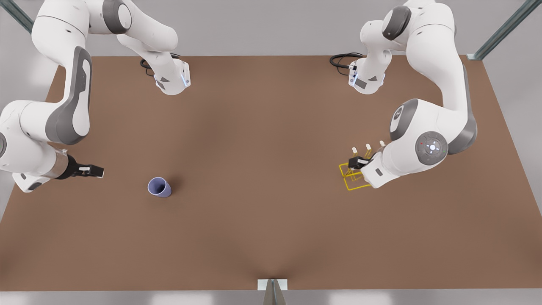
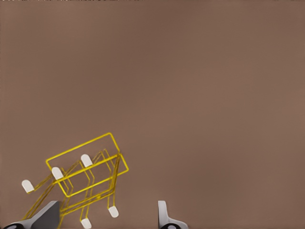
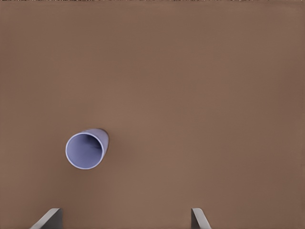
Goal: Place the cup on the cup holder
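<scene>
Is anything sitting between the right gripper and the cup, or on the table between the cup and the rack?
Nothing visible. The open right gripper has bare brown table between it and the small lavender-blue tapered cup. From cup to the yellow wire cup holder the table is bare too, though the open left gripper hangs over the holder.

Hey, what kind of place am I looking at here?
Probably a simulated robot test bench, not a kitchen: two white arms over a bare brown table, with just a cup and a yellow cup holder. Left gripper and right gripper are open.
</scene>
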Tool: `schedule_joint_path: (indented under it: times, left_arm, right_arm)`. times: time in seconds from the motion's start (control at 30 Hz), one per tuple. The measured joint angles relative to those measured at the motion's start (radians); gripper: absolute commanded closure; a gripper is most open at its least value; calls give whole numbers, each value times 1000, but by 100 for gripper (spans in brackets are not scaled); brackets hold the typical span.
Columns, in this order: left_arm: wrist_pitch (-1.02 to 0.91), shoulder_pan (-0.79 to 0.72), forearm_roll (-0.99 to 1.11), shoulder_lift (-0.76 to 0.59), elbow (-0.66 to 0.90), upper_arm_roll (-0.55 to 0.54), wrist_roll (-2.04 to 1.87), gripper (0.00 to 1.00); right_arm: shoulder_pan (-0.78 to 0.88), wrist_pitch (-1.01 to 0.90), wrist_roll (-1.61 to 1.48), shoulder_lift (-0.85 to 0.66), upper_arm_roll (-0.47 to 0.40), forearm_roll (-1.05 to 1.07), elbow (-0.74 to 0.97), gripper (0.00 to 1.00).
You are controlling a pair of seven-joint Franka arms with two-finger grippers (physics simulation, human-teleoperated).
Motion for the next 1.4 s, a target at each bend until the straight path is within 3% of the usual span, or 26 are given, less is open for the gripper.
schedule_joint_path:
  times: [0.47,0.7,1.0,1.3,1.33,1.4]
  left_arm:
    - [79,-6,23,5,-95,10,4,0]
    - [116,-46,30,-13,-96,11,-5,0]
    - [123,-49,30,-9,-104,19,-3,0]
    - [121,-47,27,-9,-104,19,-3,0]
    - [121,-48,24,-7,-104,15,-3,0]
    - [125,-58,19,2,-113,9,-3,0]
  right_arm:
    - [-7,24,-31,1,0,3,-20,0]
    - [57,215,-29,4,7,15,-304,0]
    - [214,424,71,122,9,28,-344,0]
    - [213,554,152,147,3,24,-443,0]
    - [212,565,158,151,3,23,-455,6]
    - [212,582,170,162,2,23,-466,54]
